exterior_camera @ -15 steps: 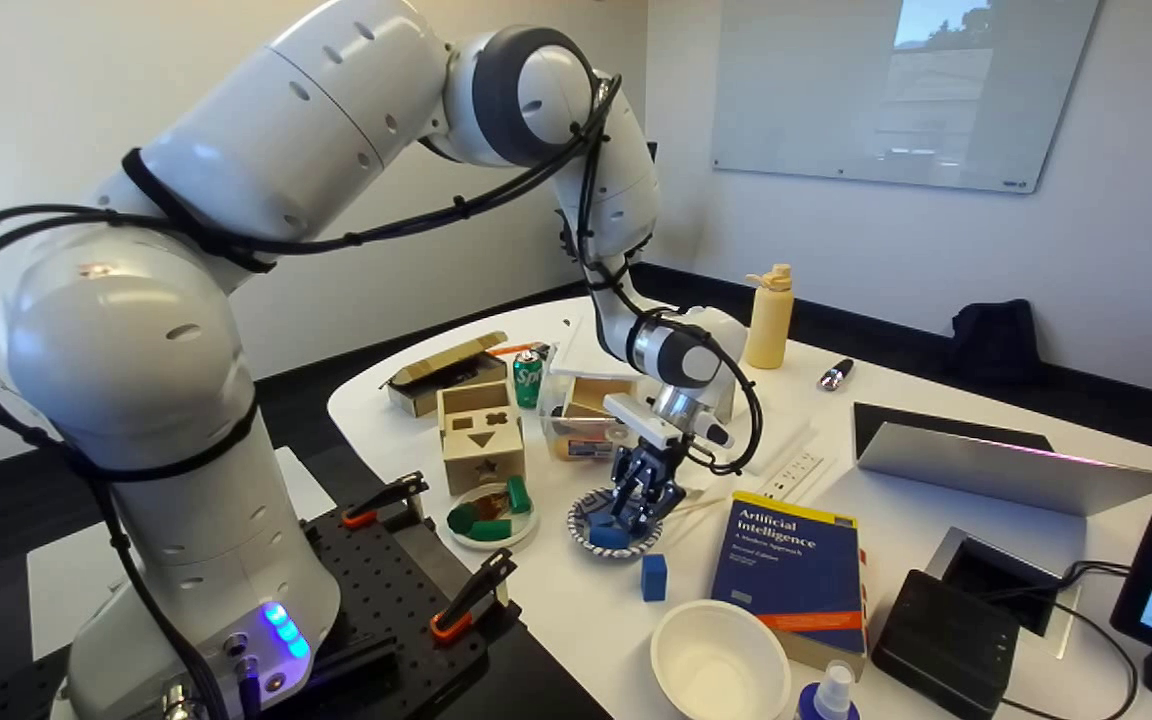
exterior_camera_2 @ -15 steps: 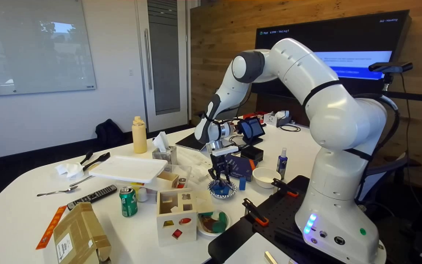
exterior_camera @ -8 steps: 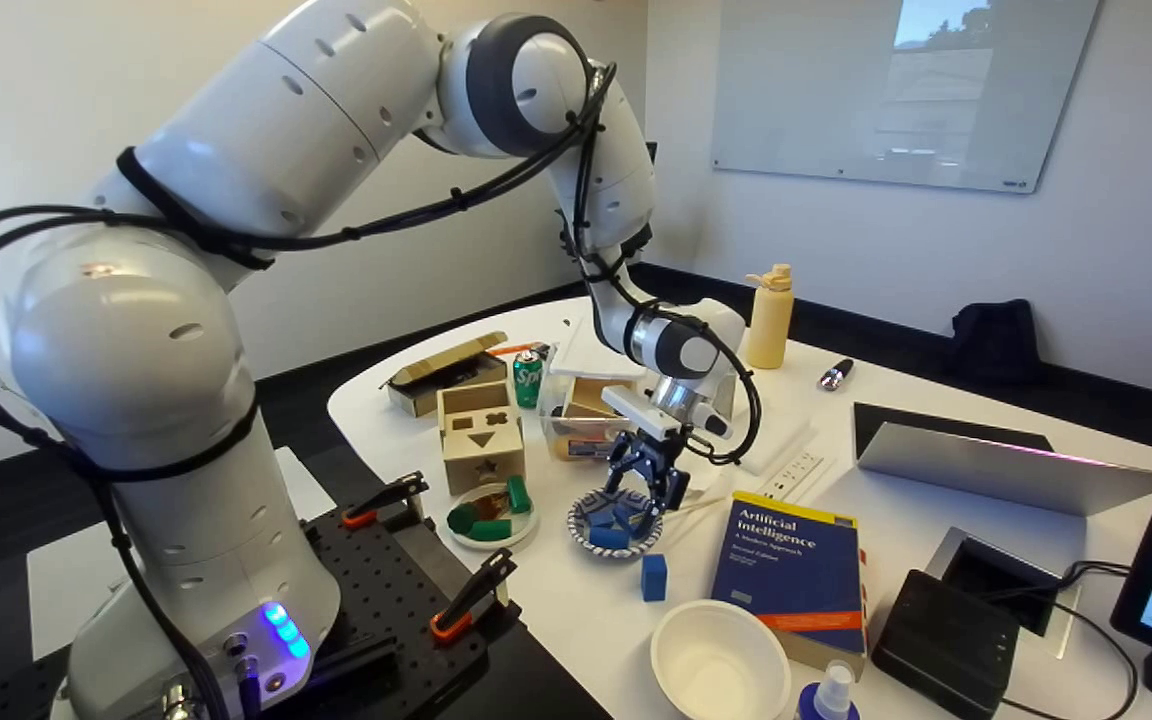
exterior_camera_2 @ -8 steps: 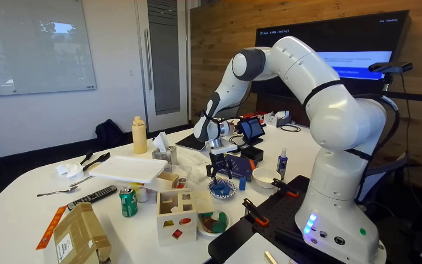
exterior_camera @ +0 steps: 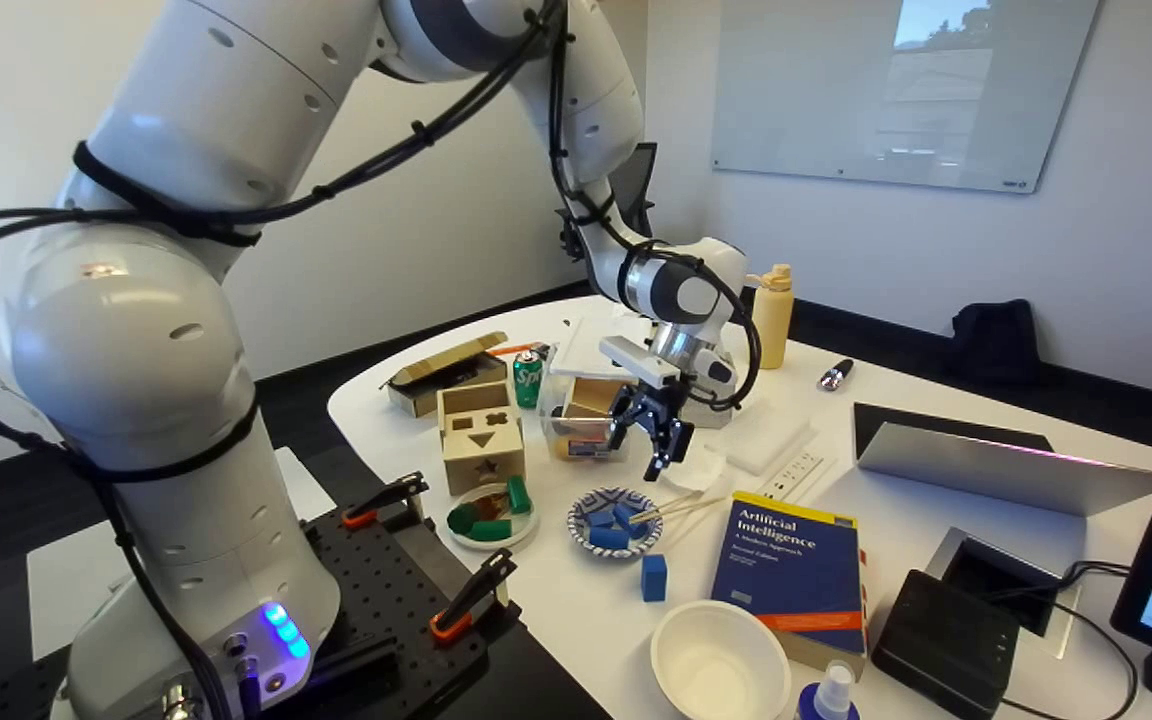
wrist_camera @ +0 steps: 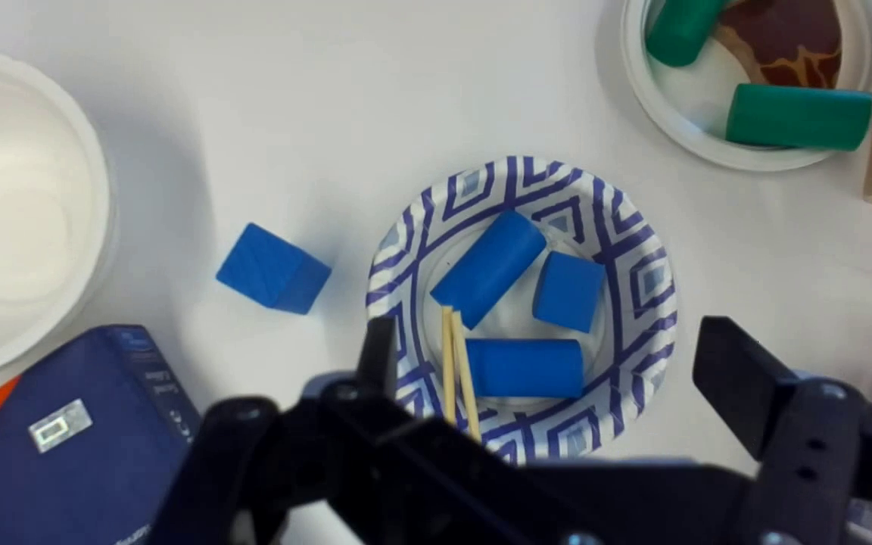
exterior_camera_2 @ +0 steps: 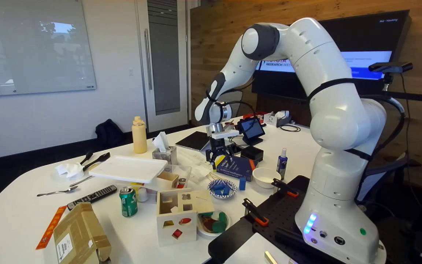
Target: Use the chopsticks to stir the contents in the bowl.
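The small bowl with the blue-and-white pattern stands on the table and holds three blue blocks. Two pale wooden chopsticks lie over its rim, tips inside among the blocks; in an exterior view the chopsticks slope outward to the side near the book. My gripper is spread wide with nothing between its fingers, seen above the bowl in the wrist view. An exterior view has the gripper hanging over the table, well above the bowl's far side and apart from the chopsticks, whose outer ends the gripper hides in the wrist view.
A loose blue block stands beside the bowl. Around it are a larger white bowl, a blue book, a plate with green blocks, a wooden shape box and a clear bin.
My gripper, low in the bowl a second ago with its fingers closer together, has opened and risen up and away. The chopsticks are now left lying on the bowl's rim.
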### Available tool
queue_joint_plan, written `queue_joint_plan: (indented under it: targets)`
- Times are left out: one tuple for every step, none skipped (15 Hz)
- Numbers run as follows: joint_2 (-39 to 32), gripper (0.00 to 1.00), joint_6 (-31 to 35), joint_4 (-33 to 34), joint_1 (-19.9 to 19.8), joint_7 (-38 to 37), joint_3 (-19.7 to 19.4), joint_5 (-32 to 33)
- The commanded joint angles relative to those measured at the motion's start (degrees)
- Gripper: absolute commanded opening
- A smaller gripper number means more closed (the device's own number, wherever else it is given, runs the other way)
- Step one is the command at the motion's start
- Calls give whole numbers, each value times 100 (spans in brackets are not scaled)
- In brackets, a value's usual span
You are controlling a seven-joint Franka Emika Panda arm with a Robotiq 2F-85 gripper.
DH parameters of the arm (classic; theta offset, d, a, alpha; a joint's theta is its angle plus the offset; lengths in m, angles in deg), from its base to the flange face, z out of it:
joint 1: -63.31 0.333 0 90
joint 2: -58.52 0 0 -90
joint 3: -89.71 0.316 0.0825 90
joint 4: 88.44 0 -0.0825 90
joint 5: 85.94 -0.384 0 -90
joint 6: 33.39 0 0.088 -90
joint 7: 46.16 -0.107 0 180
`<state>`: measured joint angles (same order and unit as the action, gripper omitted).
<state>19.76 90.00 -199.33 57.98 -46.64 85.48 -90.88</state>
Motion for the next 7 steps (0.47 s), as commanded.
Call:
queue_joint_plan:
  targets:
    - [690, 100, 113, -650, -27, -64, 47, -96]
    - [786, 100, 148, -750, -27, -48, 44, -96]
    - [872, 100, 146, -834, -25, -48, 38, -87]
    - [938, 100, 161, -903, -25, -44, 35, -84]
    - [987, 100, 155, -959, -38, -9, 41, -86]
    - [1023, 100, 152, -1005, -56, 31, 45, -94]
    - [1038, 100, 140, -1031, -72, 59, 49, -105]
